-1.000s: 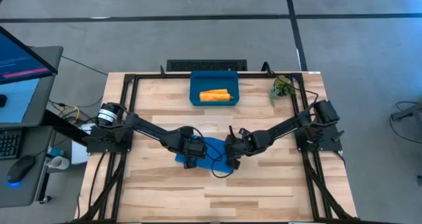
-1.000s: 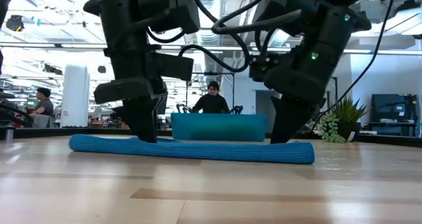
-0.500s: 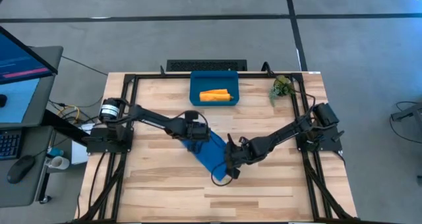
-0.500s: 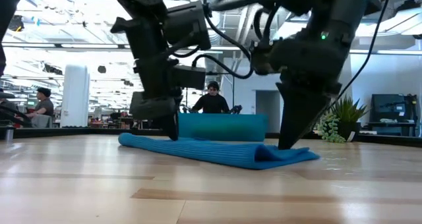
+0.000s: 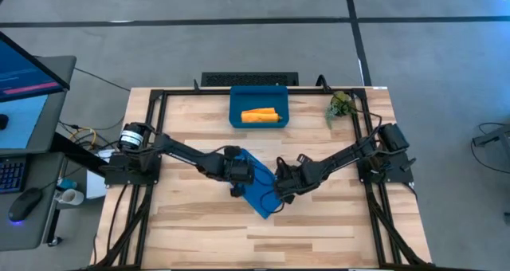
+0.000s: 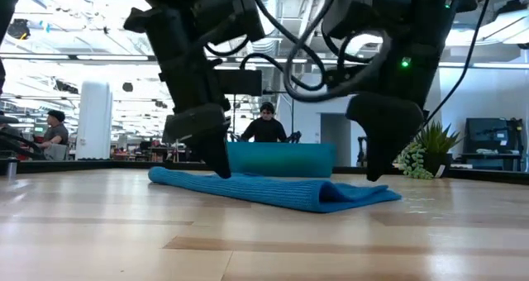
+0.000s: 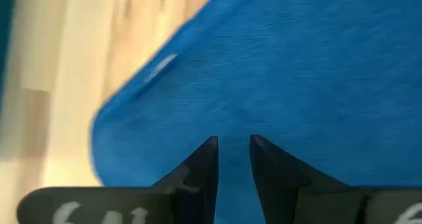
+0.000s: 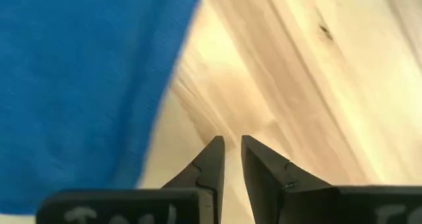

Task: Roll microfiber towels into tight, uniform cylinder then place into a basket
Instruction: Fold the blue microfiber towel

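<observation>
- Blue towel (image 5: pixel 256 187) lies folded into a flat strip near the middle of the table (image 5: pixel 191 235), running diagonally; it is not a cylinder yet, and in the low view one end sits thicker where a fold doubles over.
- Basket (image 5: pixel 259 105) stands at the far edge of the table, well apart from the blue towel, with the orange towel (image 5: pixel 260 115) already rolled and lying inside it.
- Left gripper (image 5: pixel 238 175) hangs over the strip's far end; its wrist view shows the two fingers nearly together, a slim gap between them, with cloth below them but nothing pinched.
- Right gripper (image 5: pixel 279 193) sits just beside the strip's long edge, over bare wood; its fingers are likewise almost closed and hold nothing.
- To roll well, I judge both grippers should take one short end at its two corners, tuck the first turn tight, and keep the edges level so the roll does not cone.
- Small green plant (image 5: pixel 340 105) stands by the far right corner, clear of the work.
- Pale wood planks make a smooth surface; the cloth may slide rather than roll.
- Beyond the table, an open room with a person (image 6: pixel 266 124) seated behind the basket.
</observation>
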You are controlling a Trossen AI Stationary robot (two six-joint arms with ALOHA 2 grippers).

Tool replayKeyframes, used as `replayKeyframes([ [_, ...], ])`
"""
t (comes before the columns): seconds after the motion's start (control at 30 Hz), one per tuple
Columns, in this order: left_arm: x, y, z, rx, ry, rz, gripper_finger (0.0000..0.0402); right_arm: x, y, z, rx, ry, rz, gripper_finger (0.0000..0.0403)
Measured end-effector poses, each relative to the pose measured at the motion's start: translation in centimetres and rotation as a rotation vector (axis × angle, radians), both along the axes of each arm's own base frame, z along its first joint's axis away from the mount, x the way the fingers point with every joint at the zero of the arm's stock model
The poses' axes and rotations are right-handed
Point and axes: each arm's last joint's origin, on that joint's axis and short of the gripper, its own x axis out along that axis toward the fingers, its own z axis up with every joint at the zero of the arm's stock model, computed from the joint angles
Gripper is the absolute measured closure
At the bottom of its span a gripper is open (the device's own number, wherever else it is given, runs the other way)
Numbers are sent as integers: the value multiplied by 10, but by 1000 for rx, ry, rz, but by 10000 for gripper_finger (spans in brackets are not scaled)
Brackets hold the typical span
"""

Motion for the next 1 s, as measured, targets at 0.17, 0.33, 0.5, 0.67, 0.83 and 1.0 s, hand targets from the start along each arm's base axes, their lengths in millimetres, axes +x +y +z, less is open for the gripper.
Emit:
replayKeyframes([
  [0.17, 2, -1, -9, 11, 5, 17, 322, -11, -5, 0, -63, 98, -37, 329],
  [0.33, 10, 10, -18, 105, 39, -132, 322, -22, -12, 4, -134, 172, -122, 329],
  [0.5, 19, 27, -17, 242, 58, -334, 322, -33, -15, 18, -169, 179, -196, 329],
  [0.67, 18, 35, -5, 307, 68, -368, 322, -41, -19, 40, -197, 115, -244, 329],
  [0.83, 16, 11, 19, 152, -73, -384, 322, -46, -21, 56, -222, 51, -212, 329],
  [1.0, 17, -26, 22, 70, -197, -361, 322, -48, -26, 68, -269, 14, -164, 329],
])
